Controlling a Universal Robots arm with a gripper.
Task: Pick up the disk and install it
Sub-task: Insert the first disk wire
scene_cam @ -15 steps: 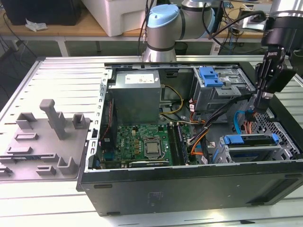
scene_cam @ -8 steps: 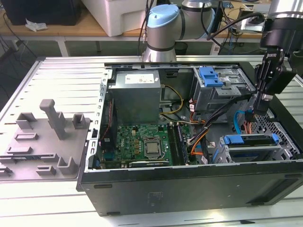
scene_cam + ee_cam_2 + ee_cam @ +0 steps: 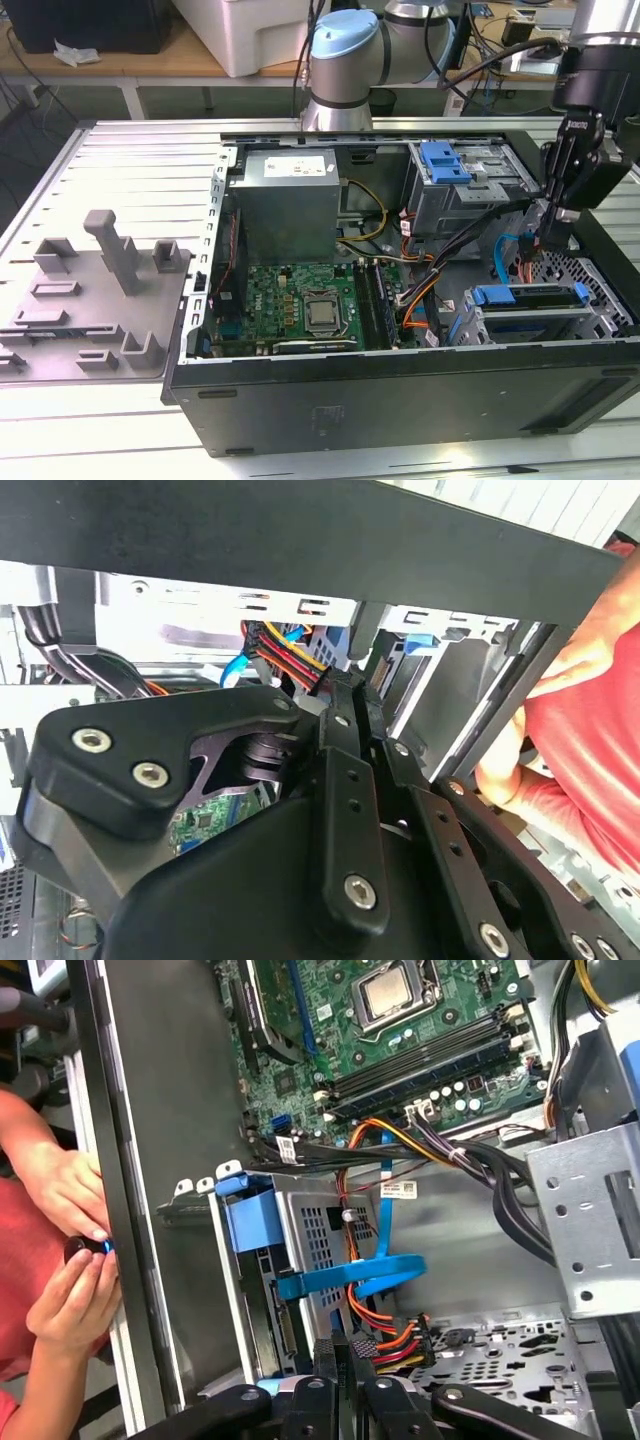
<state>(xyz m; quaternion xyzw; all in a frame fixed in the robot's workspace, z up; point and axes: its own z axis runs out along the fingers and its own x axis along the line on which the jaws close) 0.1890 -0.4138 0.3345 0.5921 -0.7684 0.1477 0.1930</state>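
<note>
The disk (image 3: 530, 312) stands on its edge in the lower drive cage at the exterior view's right, its blue rail frame (image 3: 525, 295) along the top edge. In the first wrist view that blue frame (image 3: 252, 1215) juts from the cage, with a blue cable looping from the disk's connector end. My gripper (image 3: 541, 252) reaches down into the case just behind the disk, beside the orange, red and yellow cables (image 3: 385, 1340). Both wrist views show its fingertips (image 3: 327, 1355) pressed close together and the gripper (image 3: 355, 708) nearly shut. Something thin is held between them.
The open case holds a grey power-supply box (image 3: 290, 195), a green motherboard (image 3: 310, 305) and an upper drive cage with a blue bracket (image 3: 445, 160). A person's hands (image 3: 70, 1260) hold a small dark object outside the case wall (image 3: 150, 1160). A grey fixture plate (image 3: 100, 290) lies at the exterior view's left.
</note>
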